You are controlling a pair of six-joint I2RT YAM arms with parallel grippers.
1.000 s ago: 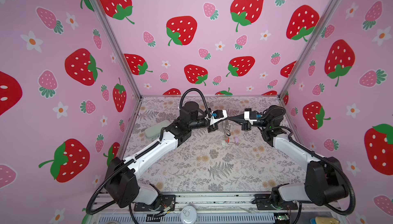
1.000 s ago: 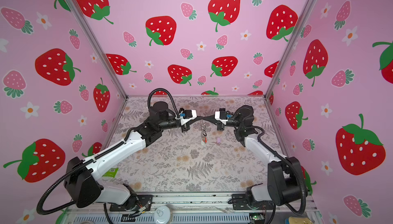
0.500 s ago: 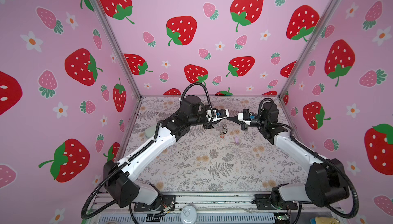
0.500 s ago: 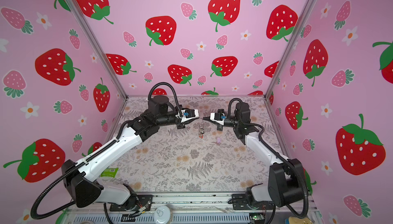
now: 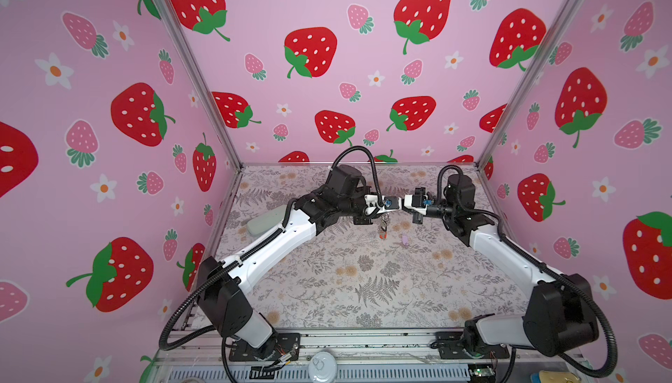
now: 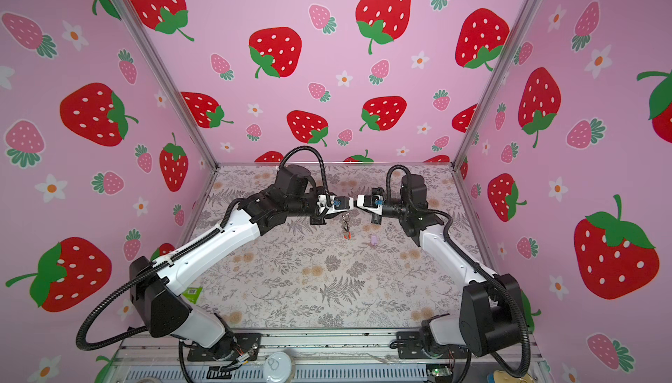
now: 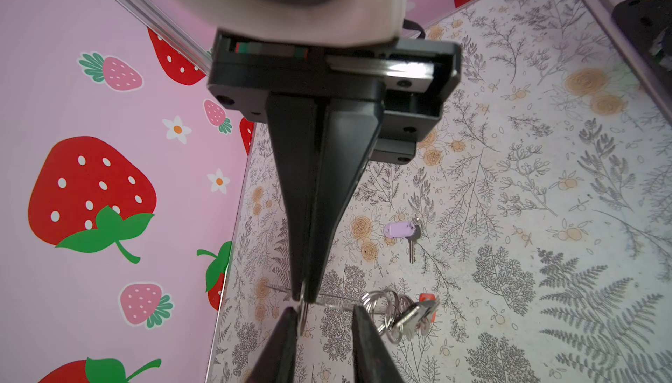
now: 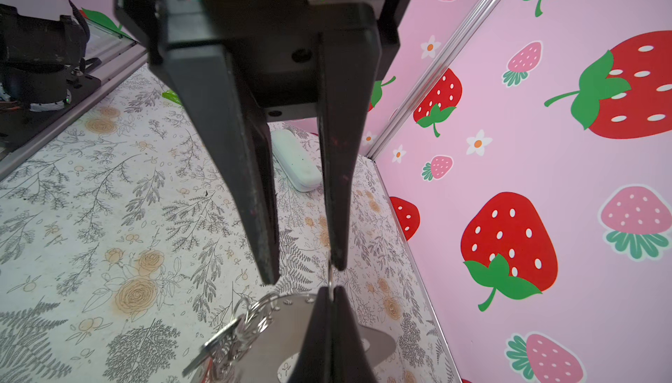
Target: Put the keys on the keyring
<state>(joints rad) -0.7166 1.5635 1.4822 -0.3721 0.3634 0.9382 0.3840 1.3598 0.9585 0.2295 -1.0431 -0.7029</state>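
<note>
Both grippers meet tip to tip above the back middle of the table. My right gripper [image 8: 330, 290] is shut on the keyring [image 8: 276, 326], pinching its thin silvery ring edge-on, with a flat grey plate beneath. My left gripper [image 7: 325, 312] is open; one finger [image 7: 287, 337] touches the ring [image 7: 303, 314]. A bunch of keys [image 7: 403, 314] with a red tag hangs from the ring, seen in both top views [image 5: 383, 226] [image 6: 346, 226]. A lilac-tagged key [image 7: 400, 230] lies loose on the table [image 5: 404, 240].
A pale grey-green oblong case [image 5: 267, 219] lies near the left wall behind the left arm. A small green packet [image 6: 191, 294] sits by the left arm's base. Pink strawberry walls close in the floral table [image 5: 363, 290] on three sides.
My left jaws have opened from nearly shut. Both wrists have shifted and come back together, the right one turned, with the bunch of keys still hanging between them.
</note>
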